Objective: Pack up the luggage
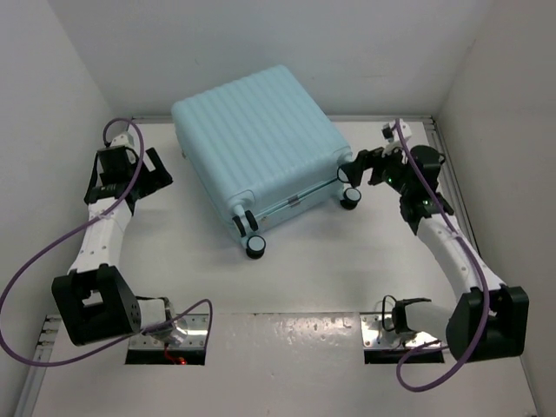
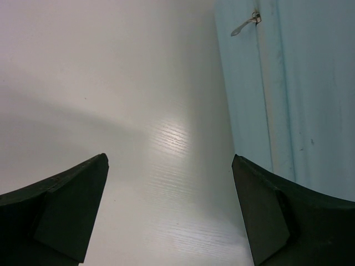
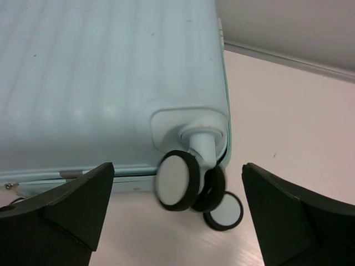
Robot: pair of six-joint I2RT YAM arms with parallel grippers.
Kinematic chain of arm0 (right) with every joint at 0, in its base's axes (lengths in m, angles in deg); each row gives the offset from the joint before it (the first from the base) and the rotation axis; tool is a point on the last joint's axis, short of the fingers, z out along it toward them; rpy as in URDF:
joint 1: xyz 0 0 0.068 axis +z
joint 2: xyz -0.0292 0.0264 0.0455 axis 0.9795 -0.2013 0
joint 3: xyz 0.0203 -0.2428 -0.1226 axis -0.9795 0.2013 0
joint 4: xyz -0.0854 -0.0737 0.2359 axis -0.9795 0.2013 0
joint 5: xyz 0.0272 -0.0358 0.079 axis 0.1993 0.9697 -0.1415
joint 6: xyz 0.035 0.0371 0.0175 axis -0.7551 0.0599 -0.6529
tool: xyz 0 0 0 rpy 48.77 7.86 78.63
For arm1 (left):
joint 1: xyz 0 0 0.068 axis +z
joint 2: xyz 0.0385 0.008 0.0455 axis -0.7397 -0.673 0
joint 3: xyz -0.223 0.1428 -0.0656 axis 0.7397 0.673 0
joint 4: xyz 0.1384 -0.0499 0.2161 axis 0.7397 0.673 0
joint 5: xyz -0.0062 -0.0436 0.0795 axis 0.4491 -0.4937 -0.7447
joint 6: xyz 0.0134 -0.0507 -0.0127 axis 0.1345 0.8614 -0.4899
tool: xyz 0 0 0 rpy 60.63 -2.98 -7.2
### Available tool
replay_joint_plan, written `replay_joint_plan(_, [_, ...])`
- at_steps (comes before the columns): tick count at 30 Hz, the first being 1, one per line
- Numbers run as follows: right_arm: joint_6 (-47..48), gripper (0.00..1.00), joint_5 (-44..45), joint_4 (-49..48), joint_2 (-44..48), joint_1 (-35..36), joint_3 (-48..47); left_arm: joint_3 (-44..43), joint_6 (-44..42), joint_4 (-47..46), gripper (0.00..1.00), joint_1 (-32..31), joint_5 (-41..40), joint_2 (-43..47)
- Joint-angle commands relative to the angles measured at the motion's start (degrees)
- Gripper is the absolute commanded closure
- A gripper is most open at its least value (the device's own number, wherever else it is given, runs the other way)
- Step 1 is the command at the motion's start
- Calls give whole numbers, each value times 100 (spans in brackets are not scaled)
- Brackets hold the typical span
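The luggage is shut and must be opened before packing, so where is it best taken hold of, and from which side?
Likely the metal zip pull on the luggage's left side wall, reached from the left, where the left tool is open beside it. The ribbed shell looks too broad for the jaws and the wheels would swivel; the pull is a thin protruding tab.

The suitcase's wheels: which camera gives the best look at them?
The right wrist view: one corner's wheels sit close up and central. The top external view shows them small along the suitcase edge. The left wrist view shows only shell and a zipper pull.
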Motion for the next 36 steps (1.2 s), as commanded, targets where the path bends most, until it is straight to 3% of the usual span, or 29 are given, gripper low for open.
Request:
replay_joint_plan(1, [976,1,-583,1162,-523,-60,-735,-156,3,-120,1,-31,-44,-133])
replay_joint_plan(11, [2646,1,-627,3386,-2255,-122,-2948,-209,56,-172,1,-31,9,-353])
replay_joint_plan(16, [3000,1,-733,4378,-2942,-192,-3828,-323,109,-225,1,-31,9,-520])
replay_joint_plan(18, [3141,6,-820,4529,-3136,-227,-4022,-323,109,-225,1,-31,9,-573])
replay_joint_plan(20, [3254,18,-830,4626,-3311,-236,-4067,-323,161,-225,1,-31,9,-573])
replay_joint_plan(25, [3493,29,-1040,5241,-3725,-236,-4550,-323,162,-225,1,-31,9,-573])
replay_joint_plan(28, [3598,42,-1015,5285,-3795,-219,-4603,-323,162,-278,1,-31,61,-626])
replay_joint_plan(31, [3765,64,-1014,5426,-3866,-210,-4726,-323,162,-278,1,22,61,-626])
replay_joint_plan(32, [3809,81,-1014,5426,-3848,-218,-4718,-271,162,-278,1,22,61,-626])
replay_joint_plan(35, [3783,100,-935,5216,-3647,-227,-4735,-219,214,-330,1,22,61,-626])
replay_joint_plan(36, [3774,100,-909,5059,-3550,-236,-4718,-218,214,-330,1,22,61,-626])
